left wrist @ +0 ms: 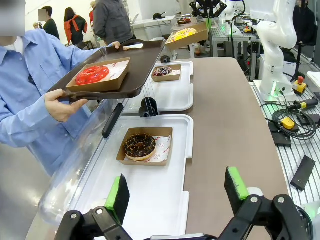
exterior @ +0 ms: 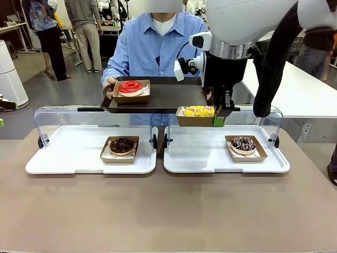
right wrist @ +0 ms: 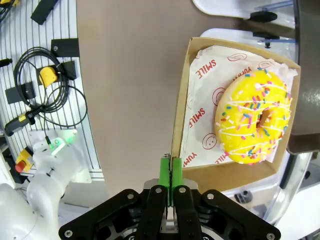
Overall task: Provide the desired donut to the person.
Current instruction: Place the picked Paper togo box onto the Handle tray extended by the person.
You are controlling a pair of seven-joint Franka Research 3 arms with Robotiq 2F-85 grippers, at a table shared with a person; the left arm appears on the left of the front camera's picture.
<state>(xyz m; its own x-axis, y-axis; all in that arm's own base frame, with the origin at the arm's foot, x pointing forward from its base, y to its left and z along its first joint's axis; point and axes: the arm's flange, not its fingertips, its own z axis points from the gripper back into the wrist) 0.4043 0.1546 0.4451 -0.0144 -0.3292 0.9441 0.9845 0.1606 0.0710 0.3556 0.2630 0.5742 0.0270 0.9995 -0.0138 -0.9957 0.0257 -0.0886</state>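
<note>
The person in a light blue shirt holds a dark brown serving tray with both hands over the far edge of the table. A red glazed donut in a cardboard box rests on the tray's left part. My right gripper is shut on the rim of a cardboard box with a yellow sprinkled donut, held in the air just below the tray's near edge. In the right wrist view the shut gripper pinches the box wall beside the yellow donut. My left gripper hangs open to the left of the white trays.
Two white trays with raised clear lids lie side by side. The left one holds a chocolate donut in a box, the right one a dark sprinkled donut. Brown tabletop lies in front. Other people stand farther back.
</note>
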